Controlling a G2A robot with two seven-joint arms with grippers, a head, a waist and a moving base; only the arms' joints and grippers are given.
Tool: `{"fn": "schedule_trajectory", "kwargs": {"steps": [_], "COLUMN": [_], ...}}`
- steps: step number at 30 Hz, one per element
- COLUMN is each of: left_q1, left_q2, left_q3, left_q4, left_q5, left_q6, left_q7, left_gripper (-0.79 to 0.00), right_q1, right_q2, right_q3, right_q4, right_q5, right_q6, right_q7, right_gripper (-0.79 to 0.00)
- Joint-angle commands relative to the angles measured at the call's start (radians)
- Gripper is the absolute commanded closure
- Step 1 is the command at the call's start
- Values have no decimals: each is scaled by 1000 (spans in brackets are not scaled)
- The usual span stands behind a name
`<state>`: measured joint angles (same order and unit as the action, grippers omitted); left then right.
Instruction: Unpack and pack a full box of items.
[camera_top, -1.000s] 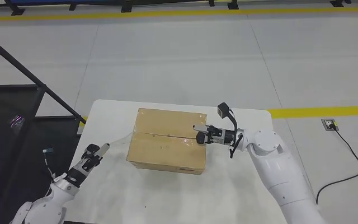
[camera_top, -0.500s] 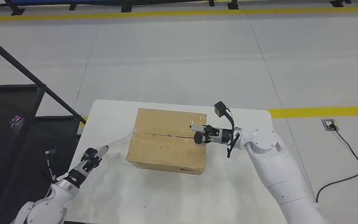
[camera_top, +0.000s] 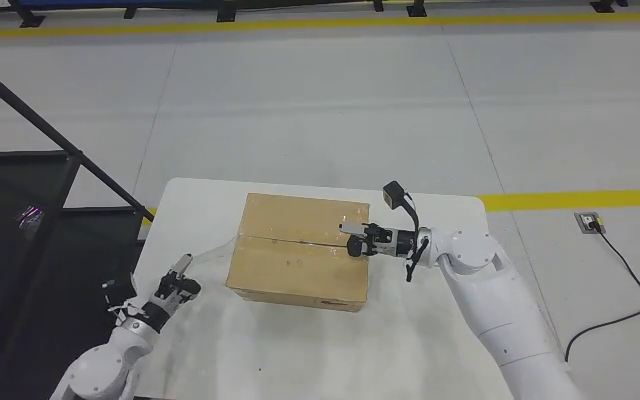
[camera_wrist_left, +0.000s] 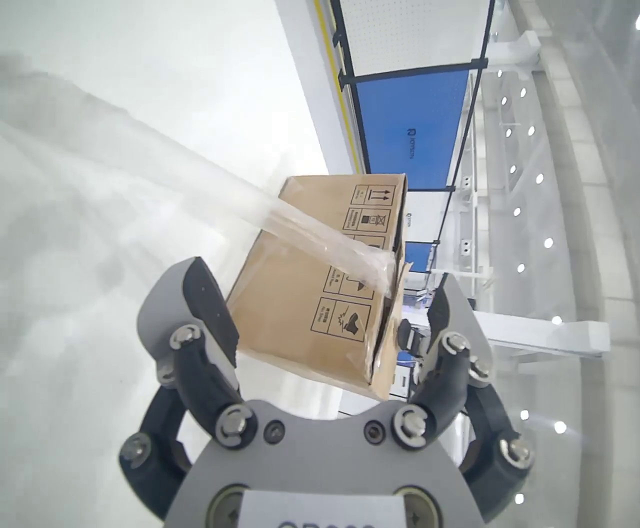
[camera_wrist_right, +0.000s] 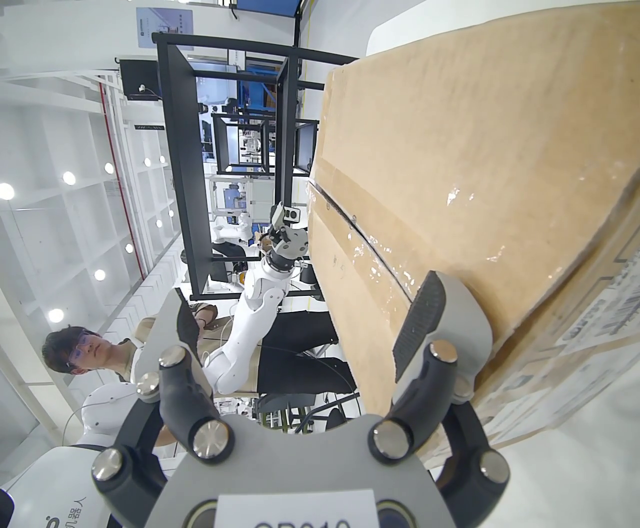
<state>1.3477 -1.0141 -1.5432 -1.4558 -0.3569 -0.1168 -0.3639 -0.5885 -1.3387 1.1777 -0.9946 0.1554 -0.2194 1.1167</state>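
Observation:
A brown cardboard box (camera_top: 298, 250) stands in the middle of the white table (camera_top: 420, 330), its top flaps closed along a seam (camera_wrist_right: 360, 225). A clear tape strip (camera_top: 213, 250) is peeled off the seam and sticks out past the box's left end (camera_wrist_left: 310, 225). My left gripper (camera_top: 178, 284) sits low over the table left of the box, open, with the strip passing beyond its fingertips (camera_wrist_left: 210, 300) and nothing between them. My right gripper (camera_top: 356, 240) is open at the box's right end, one finger (camera_wrist_right: 425, 320) lying against the box top by the seam.
A black metal frame (camera_top: 60, 150) stands off the table's left side. Bare tabletop lies in front of the box and to its left. In the right wrist view the left arm (camera_wrist_right: 270, 280) shows beyond the box.
The left gripper has moved down and slightly right. The right gripper stayed almost still over the box top.

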Motion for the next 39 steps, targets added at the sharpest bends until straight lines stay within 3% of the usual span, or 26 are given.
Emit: {"fn": "schedule_trajectory", "kwargs": {"steps": [1,13,22,28,39], "left_q1": [-27,-207,-310,-297,-173], "left_q2": [-7,-60,-85,-81,-66], "left_q3": [20,154,189,144,44], "left_q4": [36,239,328,274,6], "left_q5": [-44,-215,-234,-196,-47], "left_q6": [12,-22,-83,-148,-184], "left_q7": [10,30,46,62,132], "left_gripper": [-785,-785,-785,-785,-785], "right_q1": [0,0,0,0,0], "right_q2": [0,0,0,0,0], "right_q3": [0,0,0,0,0], "right_q4": [0,0,0,0,0], "right_q5": [0,0,0,0,0], "right_q6": [0,0,0,0,0], "right_q7": [0,0,0,0,0], "right_gripper": [-785,-785,-785,-785,-785]}}
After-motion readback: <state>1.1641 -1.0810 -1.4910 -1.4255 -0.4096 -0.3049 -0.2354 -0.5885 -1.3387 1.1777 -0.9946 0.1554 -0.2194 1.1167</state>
